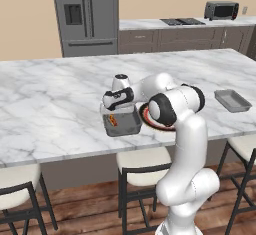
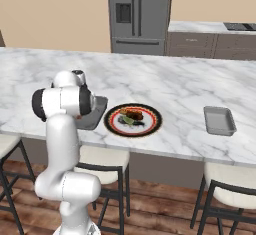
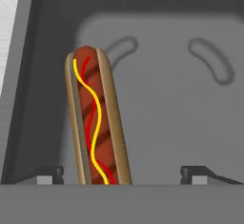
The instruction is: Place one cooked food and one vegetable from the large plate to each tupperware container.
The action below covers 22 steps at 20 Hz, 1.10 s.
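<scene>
Counting trays: two tupperware containers, the larger tray point(image 1: 121, 123) at the counter's point(image 1: 60, 94) front edge, the smaller tray point(image 2: 219, 120) well apart toward the right end.
Hot dog: one point(image 3: 97, 123), lying in the larger tray.
Large plate: one point(image 2: 155, 121), between the trays, holding one browned food point(image 2: 132, 113) and one green vegetable point(image 2: 127, 121).
Gripper: point(image 3: 123, 175) over the larger tray, fingers spread, holding nothing.
</scene>
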Tool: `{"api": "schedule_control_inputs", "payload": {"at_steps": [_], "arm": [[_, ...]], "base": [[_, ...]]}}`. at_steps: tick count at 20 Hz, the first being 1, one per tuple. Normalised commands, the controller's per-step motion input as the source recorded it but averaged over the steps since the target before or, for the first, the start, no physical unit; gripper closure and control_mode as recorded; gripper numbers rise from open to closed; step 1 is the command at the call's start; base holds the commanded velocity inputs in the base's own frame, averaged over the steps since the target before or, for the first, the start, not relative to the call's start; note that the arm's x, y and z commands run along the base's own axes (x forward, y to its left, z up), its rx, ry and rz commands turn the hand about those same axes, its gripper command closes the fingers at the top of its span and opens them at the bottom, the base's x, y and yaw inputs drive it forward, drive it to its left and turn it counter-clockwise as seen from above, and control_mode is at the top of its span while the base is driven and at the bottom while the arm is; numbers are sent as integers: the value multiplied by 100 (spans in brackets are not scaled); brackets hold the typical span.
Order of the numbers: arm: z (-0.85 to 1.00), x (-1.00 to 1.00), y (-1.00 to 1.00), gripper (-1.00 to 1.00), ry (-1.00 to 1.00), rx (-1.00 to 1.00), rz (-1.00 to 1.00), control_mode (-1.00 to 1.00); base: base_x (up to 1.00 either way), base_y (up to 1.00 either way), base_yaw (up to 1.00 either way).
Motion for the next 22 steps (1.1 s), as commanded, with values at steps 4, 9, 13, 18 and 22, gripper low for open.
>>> {"api": "schedule_control_inputs", "payload": {"at_steps": [4, 9, 13, 18, 22], "arm": [[37, -67, -67, -100, 0, 0, 0, -100], [42, -66, -72, -100, 3, 0, 0, -100], [31, -4, -73, -100, 4, 0, 0, -100], [8, 0, -72, -100, 6, 0, 0, -100], [0, 8, -42, -100, 10, -1, 1, -100]], "base": [[0, 0, 0], [0, 0, 0], [0, 0, 0], [0, 0, 0], [0, 0, 0]]}}
